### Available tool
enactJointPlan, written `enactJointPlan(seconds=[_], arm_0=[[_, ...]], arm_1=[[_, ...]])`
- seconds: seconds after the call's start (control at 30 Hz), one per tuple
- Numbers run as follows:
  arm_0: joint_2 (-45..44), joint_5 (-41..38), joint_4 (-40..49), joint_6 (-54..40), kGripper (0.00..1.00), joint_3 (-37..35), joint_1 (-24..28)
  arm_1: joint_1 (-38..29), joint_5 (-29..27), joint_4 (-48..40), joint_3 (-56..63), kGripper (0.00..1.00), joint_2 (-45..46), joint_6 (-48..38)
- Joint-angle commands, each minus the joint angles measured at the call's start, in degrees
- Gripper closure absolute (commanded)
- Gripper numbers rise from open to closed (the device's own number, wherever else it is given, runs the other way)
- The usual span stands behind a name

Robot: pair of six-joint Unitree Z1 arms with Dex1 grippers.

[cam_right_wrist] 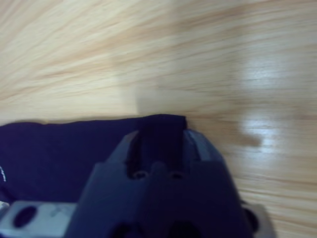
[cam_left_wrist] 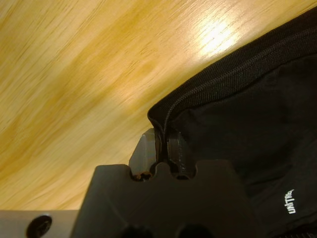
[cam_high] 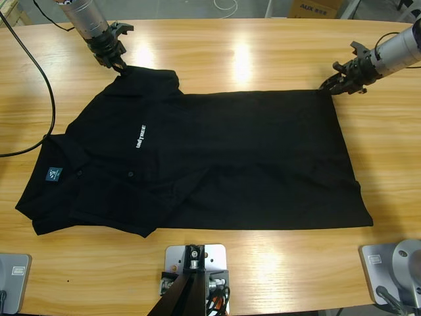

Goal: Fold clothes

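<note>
Black polo shirt (cam_high: 217, 158) on table (cam_high: 263, 59), corners pinched by left end effector (cam_high: 117, 66) and right end effector (cam_high: 331, 85).

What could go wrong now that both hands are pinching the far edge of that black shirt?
The left hand grips only the hem of the sleeve on the polo shirt, so the soft fabric might slip out when lifted. The right hand holds just a corner; if one side slips, the fold would probably come out crooked. The near sleeve is folded in over the shirt's front and could bunch.
</note>
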State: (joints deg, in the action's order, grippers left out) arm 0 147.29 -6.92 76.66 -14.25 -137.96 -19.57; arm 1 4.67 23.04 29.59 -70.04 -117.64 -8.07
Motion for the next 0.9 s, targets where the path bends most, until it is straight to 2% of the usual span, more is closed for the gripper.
enactJointPlan(seconds=[0.03,0.23,0.47,0.57,0.7,0.9], arm_0=[[4.33,-1.37,0.64,1.77,1.0,-0.03,-0.25],[1.6,-2.78,1.15,2.79,1.0,-0.12,-0.85],[-3.65,-4.19,5.42,3.0,1.0,0.9,-0.98],[-7.7,-4.33,5.63,3.27,1.0,5.28,-0.96],[-12.16,-5.98,5.38,2.55,1.0,14.61,-0.82],[-14.59,-11.34,5.21,1.72,1.0,24.05,-1.5]], arm_1=[[0.43,-0.74,-1.55,1.94,1.0,-7.22,4.68],[0.43,-0.39,-2.16,2.66,1.0,-5.3,5.91],[-1.82,3.32,-0.63,5.82,1.0,4.4,3.57],[-3.07,4.38,-0.3,8.78,1.0,7.77,2.55],[-3.08,4.38,-0.14,13.17,1.0,10.94,3.04],[-3.65,4.68,3.88,14.58,1.0,16.39,3.04]])
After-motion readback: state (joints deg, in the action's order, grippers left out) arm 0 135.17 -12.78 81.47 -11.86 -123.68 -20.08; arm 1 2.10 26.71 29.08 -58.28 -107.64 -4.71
